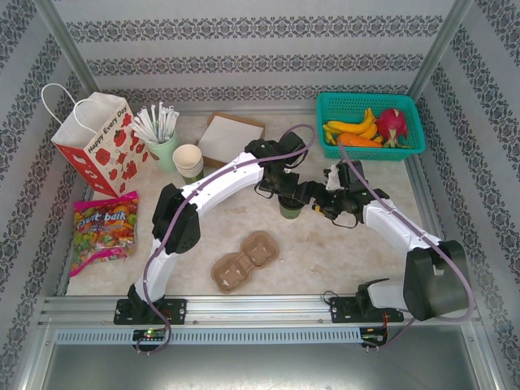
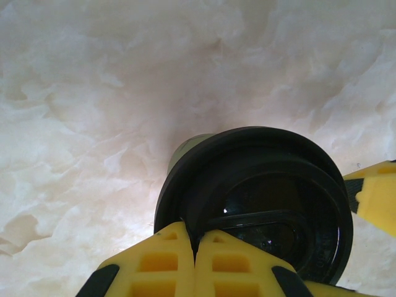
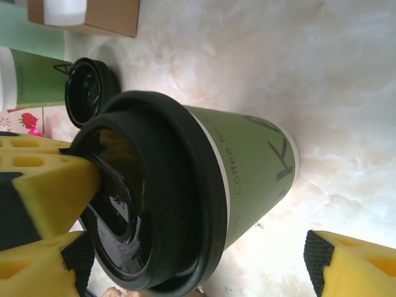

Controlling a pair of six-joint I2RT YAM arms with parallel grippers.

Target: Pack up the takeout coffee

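From here I see the left pincer [image 2: 195, 247] clenched on the lid [image 2: 260, 185] of the cup [image 3: 247, 167] mid-bench [image 1: 325, 256], with the right pincer [image 3: 192, 269] released around it.

red-and-white gift bag [image 1: 97, 142], candy bag [image 1: 104, 231], cup of straws [image 1: 165, 149], teal fruit basket [image 1: 374, 153]

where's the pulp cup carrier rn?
Top view: the cup carrier lies front-centre on the table, just nearer than the coffee cup, right of the candy bag.
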